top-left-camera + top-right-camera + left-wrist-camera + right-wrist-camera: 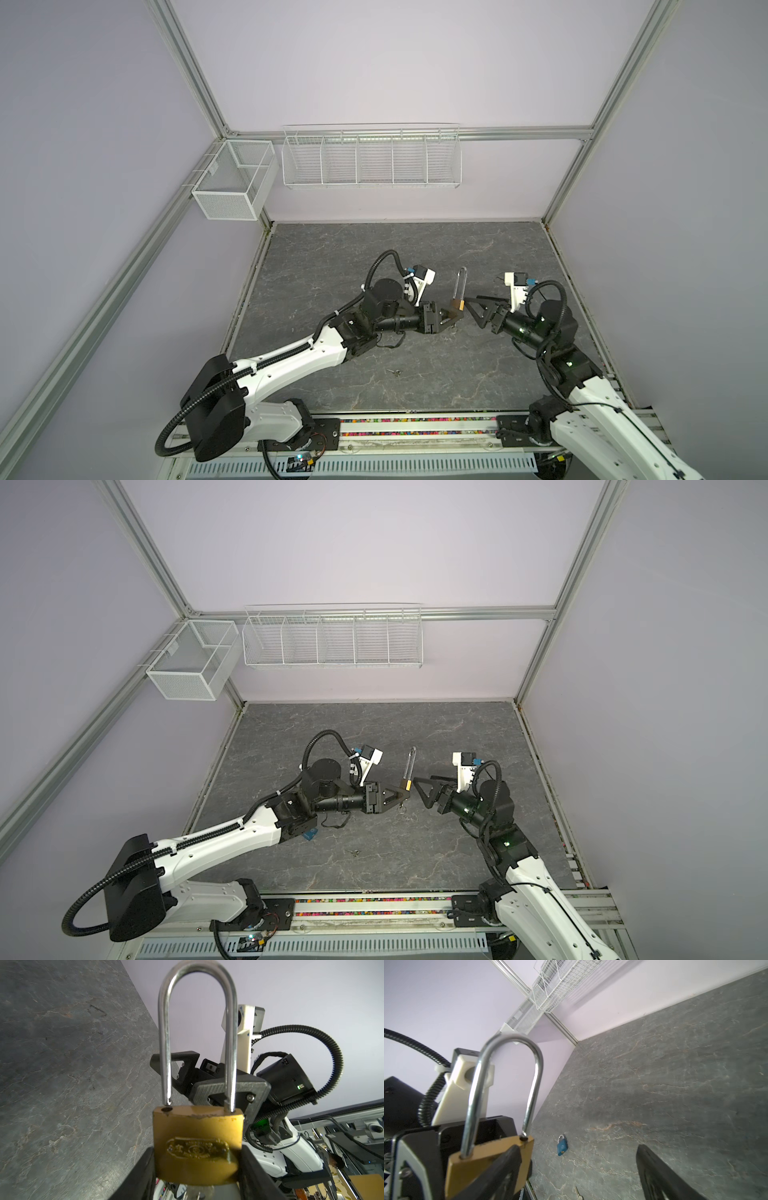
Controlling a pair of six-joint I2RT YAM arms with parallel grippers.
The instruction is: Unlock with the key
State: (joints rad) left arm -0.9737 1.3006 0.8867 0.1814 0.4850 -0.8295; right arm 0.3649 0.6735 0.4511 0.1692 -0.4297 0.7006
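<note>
A brass padlock with a long steel shackle is held by its body above the table, and my left gripper is shut on it. One shackle leg stands lifted out of its hole in the body. A blurred metal piece, apparently the key, sticks out under the body. Both top views show the padlock at mid-table in my left gripper. My right gripper is open just right of the padlock, with one finger in front of its body.
A small blue padlock lies on the grey stone table, and shows under my left forearm in a top view. A loose key lies nearer the front. White wire baskets hang on the back wall.
</note>
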